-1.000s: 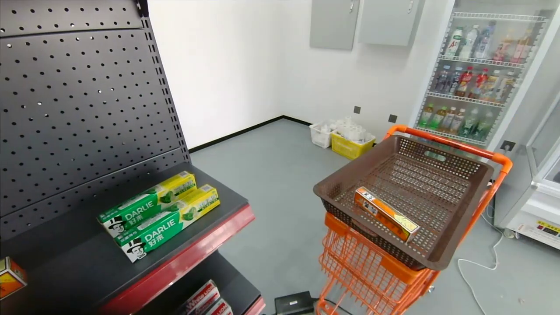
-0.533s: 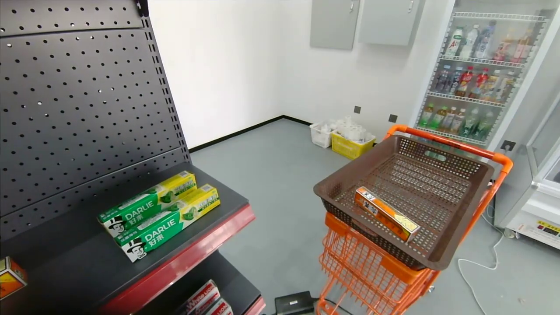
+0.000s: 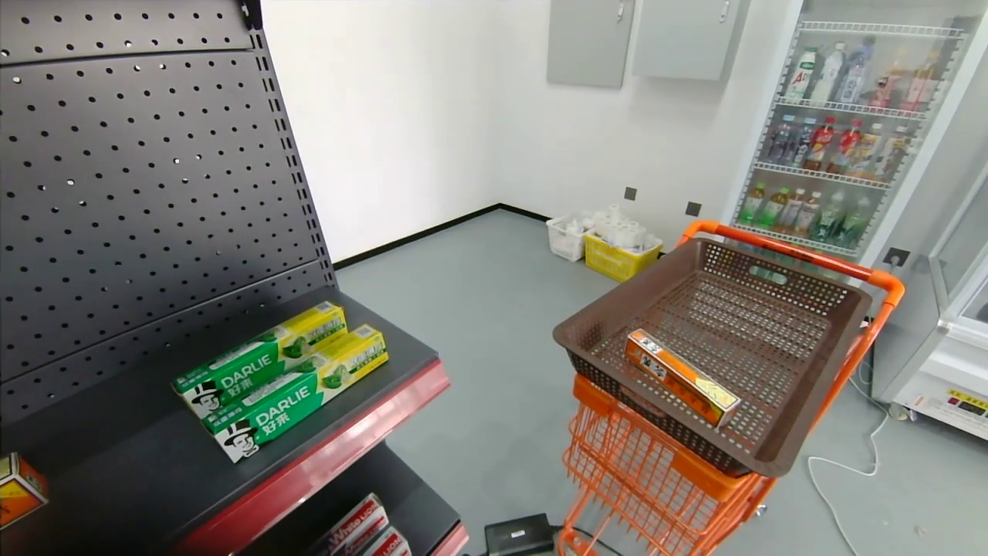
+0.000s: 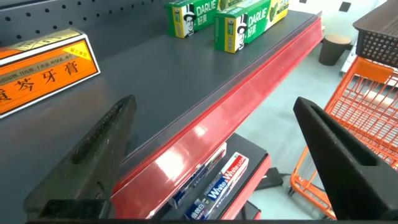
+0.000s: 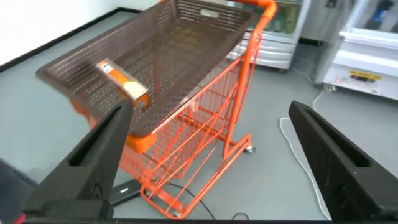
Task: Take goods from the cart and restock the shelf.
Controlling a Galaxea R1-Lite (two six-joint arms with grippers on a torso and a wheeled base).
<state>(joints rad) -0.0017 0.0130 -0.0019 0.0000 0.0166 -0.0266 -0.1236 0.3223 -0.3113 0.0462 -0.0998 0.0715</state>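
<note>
Head view: a long orange box (image 3: 681, 377) lies in the brown plastic basket (image 3: 567, 333) on top of the orange wire cart (image 3: 641, 479), close to the basket's near edge. Two green and yellow boxes (image 3: 282, 378) lie side by side on the black shelf with a red front edge (image 3: 332, 455). Open grey floor (image 3: 494, 309) lies between the shelf and the cart. The left gripper (image 4: 214, 104) hangs by the red edge and the right gripper (image 5: 209, 109) beside the cart, both with fingers wide apart.

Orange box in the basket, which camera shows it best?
Head view: the orange box lies whole, its long top face plain, in the basket. The right wrist view shows it farther off, end first. The left wrist view faces the shelf.
</note>
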